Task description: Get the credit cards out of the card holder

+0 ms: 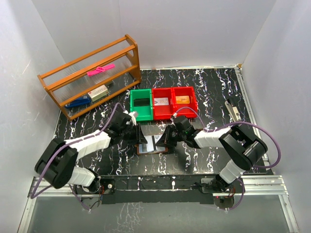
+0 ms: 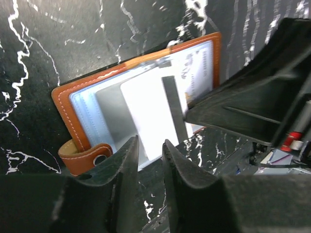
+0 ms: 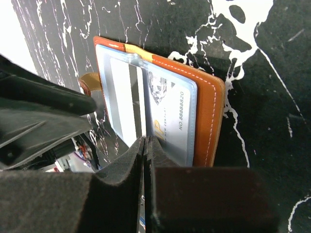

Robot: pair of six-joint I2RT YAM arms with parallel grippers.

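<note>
The brown card holder [image 1: 151, 151] lies open on the black marbled table between my two grippers. Its pale blue inside shows in the left wrist view [image 2: 63, 104] and the right wrist view [image 3: 209, 111]. A white credit card with a dark stripe [image 2: 146, 111] [image 3: 121, 107] stands tilted up from it. My right gripper [image 3: 146, 141] [image 1: 168, 138] is shut on that card's edge; I cannot tell if its clear sleeve is pinched too. A printed white card [image 3: 170, 111] lies flat in the other half. My left gripper [image 2: 148, 148] [image 1: 135, 133] is narrowly open and empty, above the holder's edge by the snap tab [image 2: 90, 155].
A green bin [image 1: 142, 104] and two red bins [image 1: 162, 102] [image 1: 185, 100] stand just behind the holder; the red ones hold a pale card and an orange one. A wooden shelf [image 1: 92, 75] stands at the back left. A small tool [image 1: 233, 110] lies at the right.
</note>
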